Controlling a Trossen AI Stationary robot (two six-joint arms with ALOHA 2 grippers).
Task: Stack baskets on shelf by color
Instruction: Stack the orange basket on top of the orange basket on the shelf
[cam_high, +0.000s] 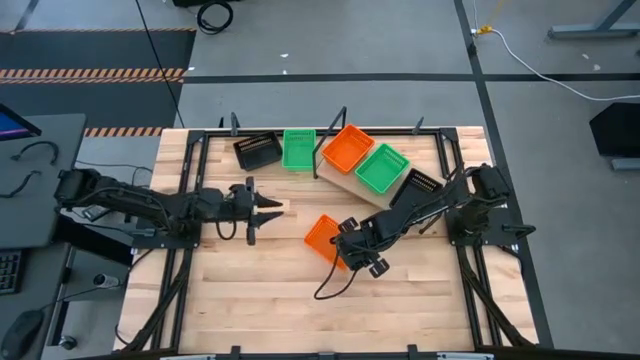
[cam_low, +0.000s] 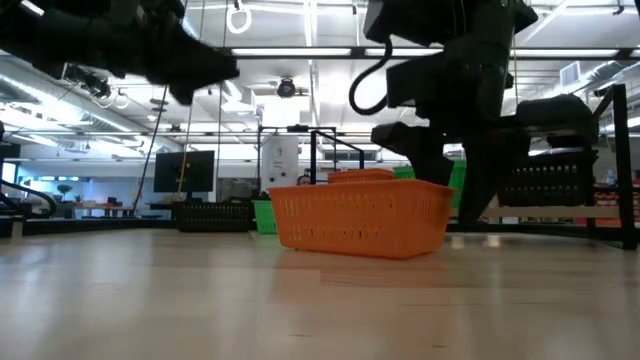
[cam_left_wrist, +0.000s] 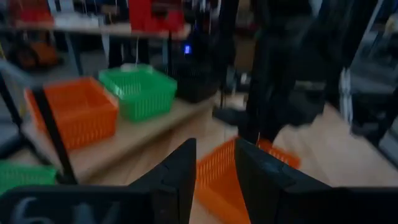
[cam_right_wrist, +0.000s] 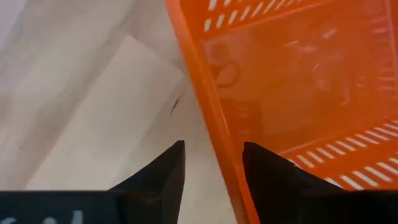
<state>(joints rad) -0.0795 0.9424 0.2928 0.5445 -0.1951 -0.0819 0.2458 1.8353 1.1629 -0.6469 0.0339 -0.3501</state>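
High view shows the plank-striped worktop (cam_high: 260, 300) filling the middle of the frame, with the pale shelf (cam_high: 345, 186) lying askew in its upper centre. On the shelf sit an orange basket (cam_high: 347, 148) and, just to its right, a green basket (cam_high: 382, 168), side by side rather than nested, so the colour stacks are, I judge, not yet built. Off the shelf's upper left end stand another green basket (cam_high: 298, 149) and a black basket (cam_high: 257, 151); a second black basket (cam_high: 417, 186) sits at the shelf's right end, partly under the right arm. Every basket that shows its inside looks empty.

Below the shelf, at frame centre, a loose orange basket (cam_high: 324, 238) rests on the worktop, apart from the shelf. The right hand (cam_high: 352, 250) is down at its lower right edge. In the right wrist view the two dark fingers stand a little apart with the orange side wall (cam_right_wrist: 214, 121) running into the gap between them, one finger outside and one inside; they do not yet look pressed on the wall. Straddling the rim this way probably suits a thin slotted wall, letting the basket be lifted and nested into the orange one on the shelf.

The left hand (cam_high: 268, 210) is moving at centre left, fingers slightly parted, holding nothing, pointing toward the loose orange basket.
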